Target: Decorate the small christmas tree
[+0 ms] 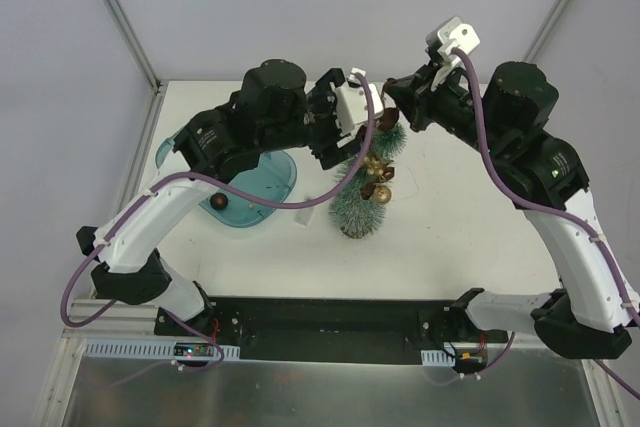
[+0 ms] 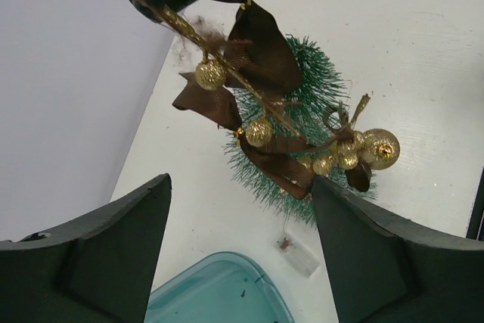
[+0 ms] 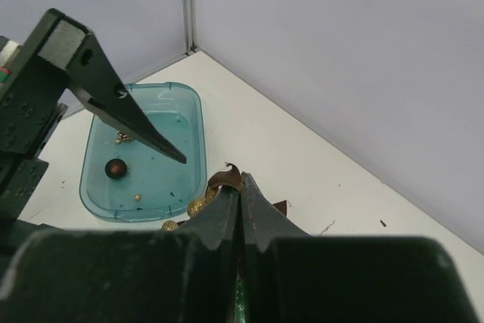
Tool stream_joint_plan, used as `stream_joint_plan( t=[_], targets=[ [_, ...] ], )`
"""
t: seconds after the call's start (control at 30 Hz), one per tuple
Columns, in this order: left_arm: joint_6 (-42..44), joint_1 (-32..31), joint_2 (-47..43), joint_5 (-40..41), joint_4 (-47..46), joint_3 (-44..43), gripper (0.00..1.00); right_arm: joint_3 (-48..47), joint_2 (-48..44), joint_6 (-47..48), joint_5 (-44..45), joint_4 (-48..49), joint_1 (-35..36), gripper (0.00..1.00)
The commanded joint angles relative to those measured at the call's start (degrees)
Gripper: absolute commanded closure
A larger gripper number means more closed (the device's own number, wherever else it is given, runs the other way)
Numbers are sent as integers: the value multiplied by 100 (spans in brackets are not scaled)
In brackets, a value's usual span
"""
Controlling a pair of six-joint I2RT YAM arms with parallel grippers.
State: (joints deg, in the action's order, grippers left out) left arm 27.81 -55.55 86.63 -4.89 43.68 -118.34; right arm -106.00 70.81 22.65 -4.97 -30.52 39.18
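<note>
The garland (image 2: 265, 58) is being pinched by the clenched right claw (image 3: 240, 181); the released left claw (image 2: 240, 187) is being held above the small christmas tree (image 1: 356, 209), central on the surface (image 1: 450, 237). Tugging could topple it.

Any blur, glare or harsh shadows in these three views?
Top external: even light, soft shadows, small christmas tree sharp. Left wrist: tree and brown ribbon garland in focus, left gripper's fingers dark and soft. Right wrist: teal tray crisp, right gripper's fingers shut, underlit, blurred; no glare.
</note>
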Motion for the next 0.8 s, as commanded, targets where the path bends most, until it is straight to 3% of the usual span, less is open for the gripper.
stream_joint_plan(
  t=[0.0,0.13,0.2,0.27,0.33,0.77],
  targets=[
    [-144,-26,170,66,-342,-83,28,254,-435,-244,-232,494,-16,99],
    [-101,-26,293,84,-422,-136,42,474,-664,-305,-276,547,-15,99],
    [-74,-26,328,119,-431,-128,57,536,-761,-323,-311,539,-16,99],
    [-74,-35,346,198,-448,-127,79,641,-919,-341,-355,530,-7,99],
    [-74,-26,372,321,-474,-127,90,764,-1051,-385,-399,539,-15,99],
    [-21,70,65,752,-598,162,95,1801,-1912,-420,-74,644,-7,99]
  ],
)
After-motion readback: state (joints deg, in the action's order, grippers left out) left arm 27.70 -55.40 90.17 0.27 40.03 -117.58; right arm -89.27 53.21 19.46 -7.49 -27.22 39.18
